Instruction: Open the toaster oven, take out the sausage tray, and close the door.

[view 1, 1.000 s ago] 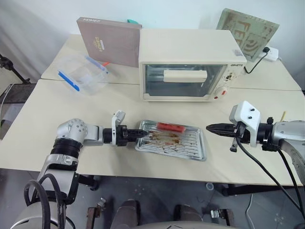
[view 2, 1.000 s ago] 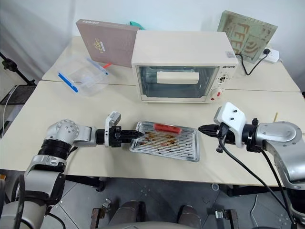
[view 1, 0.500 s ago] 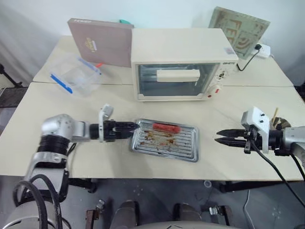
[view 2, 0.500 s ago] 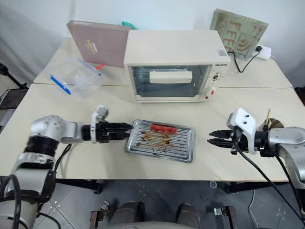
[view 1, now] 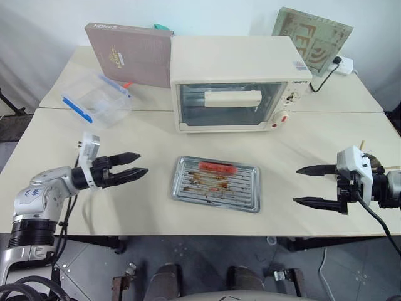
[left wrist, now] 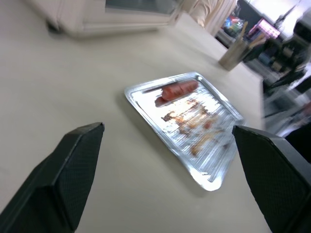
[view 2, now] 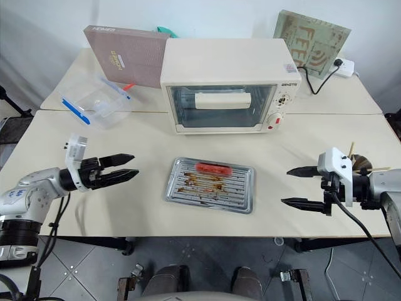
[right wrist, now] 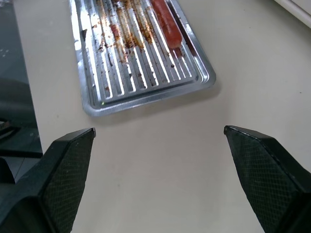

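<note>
Silver ribbed metal, brown with grease: you have the sausage tray [view 1: 216, 184] lying flat on the counter [view 1: 156, 141] at the centre of the head view, just below the toaster oven [view 1: 240, 83] and apart from it. One red sausage [view 1: 217, 166] lies along the tray's far edge, the side nearest the oven. You see the oven in the upper middle of the frame with the door [view 1: 224, 104] shut, its cream bar handle across the glass, and the knobs and red dot at the right of its front. Your left gripper [view 1: 135, 164] is at the left middle of the frame, above the counter, jaws spread wide and empty, tips pointing toward the tray but well apart from it. Your right gripper [view 1: 307, 185] is at the right middle, also with jaws wide and holding nothing, tips aimed at the tray with bare counter between. In the left wrist view the tray [left wrist: 187, 119] sits between the two black fingers [left wrist: 73, 165] with the sausage at its far end; the right wrist view shows the tray [right wrist: 141, 53] likewise, beyond the open fingers [right wrist: 68, 165]. A clear plastic box with blue rim [view 1: 96, 100] sits at the upper left, a brown flat box [view 1: 130, 52] stands behind it beside the oven, and a green patterned board [view 1: 311, 41] leans at the upper right near a white power plug [view 1: 343, 64].
</note>
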### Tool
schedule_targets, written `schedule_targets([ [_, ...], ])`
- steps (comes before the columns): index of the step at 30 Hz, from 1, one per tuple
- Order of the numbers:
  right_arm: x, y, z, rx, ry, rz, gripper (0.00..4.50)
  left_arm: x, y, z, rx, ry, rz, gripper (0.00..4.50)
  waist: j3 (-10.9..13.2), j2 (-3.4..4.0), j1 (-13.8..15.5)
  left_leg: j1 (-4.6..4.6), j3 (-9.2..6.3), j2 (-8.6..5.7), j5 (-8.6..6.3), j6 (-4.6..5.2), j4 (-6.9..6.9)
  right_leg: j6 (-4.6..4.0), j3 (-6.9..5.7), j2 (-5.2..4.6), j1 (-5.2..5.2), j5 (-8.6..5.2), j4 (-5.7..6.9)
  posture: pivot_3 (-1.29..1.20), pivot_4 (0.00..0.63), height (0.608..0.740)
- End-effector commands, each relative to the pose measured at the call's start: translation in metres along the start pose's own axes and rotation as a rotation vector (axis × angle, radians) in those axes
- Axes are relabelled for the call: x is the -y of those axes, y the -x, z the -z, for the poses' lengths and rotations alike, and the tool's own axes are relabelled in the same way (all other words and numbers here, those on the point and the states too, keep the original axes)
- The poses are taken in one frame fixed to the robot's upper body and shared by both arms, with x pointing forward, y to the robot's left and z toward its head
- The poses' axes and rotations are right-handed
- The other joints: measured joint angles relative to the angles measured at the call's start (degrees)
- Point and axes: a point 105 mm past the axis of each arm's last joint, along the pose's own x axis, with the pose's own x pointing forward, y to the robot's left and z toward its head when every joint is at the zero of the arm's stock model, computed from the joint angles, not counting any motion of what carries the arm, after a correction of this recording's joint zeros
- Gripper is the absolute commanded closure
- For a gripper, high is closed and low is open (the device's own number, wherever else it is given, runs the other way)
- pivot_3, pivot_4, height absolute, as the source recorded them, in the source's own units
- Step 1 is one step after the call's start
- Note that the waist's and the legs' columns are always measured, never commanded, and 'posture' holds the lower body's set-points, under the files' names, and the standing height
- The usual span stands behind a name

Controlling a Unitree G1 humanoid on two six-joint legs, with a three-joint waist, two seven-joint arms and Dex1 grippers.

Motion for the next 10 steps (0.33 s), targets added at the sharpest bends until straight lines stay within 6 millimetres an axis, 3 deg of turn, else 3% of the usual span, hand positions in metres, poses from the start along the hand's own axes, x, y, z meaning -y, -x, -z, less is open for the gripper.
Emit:
schedule_targets([
  [1,0.009,0.011,0.0,-0.05,0.065,0.02,0.03,0.011,0.018,0.007,-0.09,-0.144,0.095,0.0,0.0,0.0,-0.03,0.0,0.02,0.0,0.0,0.0,0.0,0.0,0.01,0.0,-0.02,0.0,0.01,0.0,0.15,0.74],
  [5,0.013,0.011,0.002,-0.057,0.073,0.03,0.03,0.012,0.029,0.019,-0.166,-0.202,0.13,0.0,0.01,0.01,-0.26,-0.02,0.12,0.02,0.0,0.0,-0.07,0.0,0.07,0.0,-0.19,0.0,0.1,0.0,0.15,0.74],
  [10,0.017,0.011,0.004,-0.035,0.078,0.118,0.03,-0.003,0.035,0.021,-0.21,-0.259,0.061,0.0,0.01,0.01,-0.24,-0.04,0.15,0.03,0.0,0.0,-0.04,0.0,0.1,0.0,-0.23,0.0,0.16,0.0,0.15,0.74],
])
